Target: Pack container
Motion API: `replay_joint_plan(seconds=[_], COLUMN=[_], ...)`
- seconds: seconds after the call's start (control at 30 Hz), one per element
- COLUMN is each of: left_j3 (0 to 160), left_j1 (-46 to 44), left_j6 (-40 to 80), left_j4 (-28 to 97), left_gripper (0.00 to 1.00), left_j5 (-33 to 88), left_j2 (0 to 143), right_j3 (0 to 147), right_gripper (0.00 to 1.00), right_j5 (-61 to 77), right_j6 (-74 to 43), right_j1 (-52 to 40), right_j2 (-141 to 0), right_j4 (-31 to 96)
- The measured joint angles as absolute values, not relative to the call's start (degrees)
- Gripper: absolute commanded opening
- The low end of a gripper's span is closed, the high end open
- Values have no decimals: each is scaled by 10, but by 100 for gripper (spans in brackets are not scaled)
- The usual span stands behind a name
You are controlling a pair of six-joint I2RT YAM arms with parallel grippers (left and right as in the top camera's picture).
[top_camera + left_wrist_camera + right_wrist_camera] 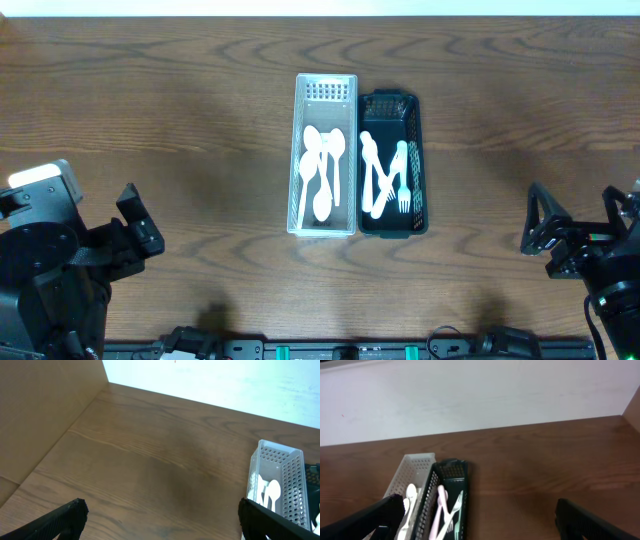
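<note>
On the wooden bench (180, 110) we see two narrow trays standing side by side near the middle, their long walls touching or very nearly so. The white tray (326, 88) is on the left in the overhead view and holds several white spoons (325, 170), lying lengthwise and overlapping. The black tray (389, 103) beside it holds more white cutlery (374, 175), some pieces crossed over each other. One of them is a fork (404, 198) with its tines toward the near end. We cannot tell what the other pieces are.

The left arm (50, 270) sits at the near left corner and the right arm (610, 270) at the near right corner. Both are well apart from the trays. We find the left jaws spread wide in the left wrist view, with only bare bench between the two dark tips and the white tray off to the right. The right jaws are likewise spread wide and grasp nothing. Both trays show beyond them, the black one just right of the white.
</note>
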State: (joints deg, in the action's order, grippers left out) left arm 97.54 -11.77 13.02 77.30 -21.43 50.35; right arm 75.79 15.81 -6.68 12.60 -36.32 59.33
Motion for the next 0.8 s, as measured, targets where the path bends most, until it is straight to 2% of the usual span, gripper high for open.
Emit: replay_joint_plan(seconds=[0.4, 0.8], left_j3=[975, 975], left_j1=[-118, -118], left_j6=[130, 130], left_j4=[773, 774], left_gripper=[98, 98], left_j5=[-214, -214], left_j2=[503, 503], right_j3=[724, 468], right_gripper=[99, 99], right_j5=[143, 138], right_j6=[15, 26], right_j1=[29, 19], right_j2=[-294, -197], right_j4=[585, 461])
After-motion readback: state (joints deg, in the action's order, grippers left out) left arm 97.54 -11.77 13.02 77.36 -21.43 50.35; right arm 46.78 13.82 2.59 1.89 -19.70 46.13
